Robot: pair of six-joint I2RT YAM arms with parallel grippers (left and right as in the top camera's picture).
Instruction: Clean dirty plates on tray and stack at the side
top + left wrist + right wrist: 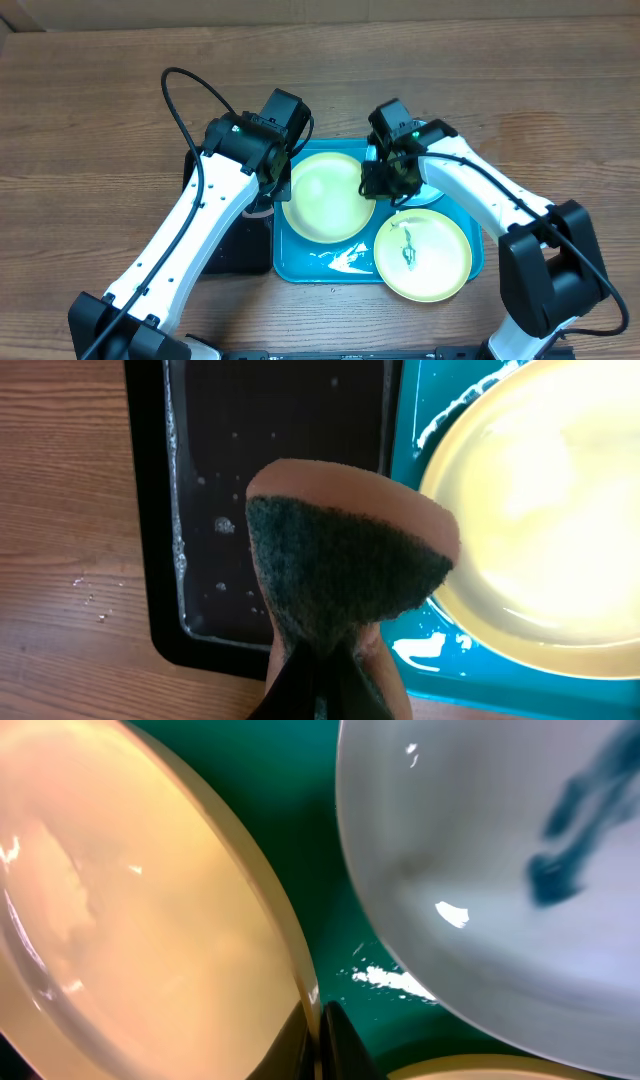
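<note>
**Supervisor:** How are the plates standing?

**Operator:** I am seeing all three lying on the tray [300, 262], and nothing is stacking at the side. The rear yellow-green plate [325, 195] is looking clean. The front plate [422, 255] and the cyan plate [500, 870] are carrying dark smears.

**Supervisor:** And the claws?

**Operator:** My left claw [318, 680] is pinching the sponge [345, 560] over the black tray [280, 420]. My right claw [322, 1040] is clamping the clean plate's rim. I am judging about a third done

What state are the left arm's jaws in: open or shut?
Shut: the left jaws pinch the sponge narrow at its base, seen in the left wrist view.
</note>
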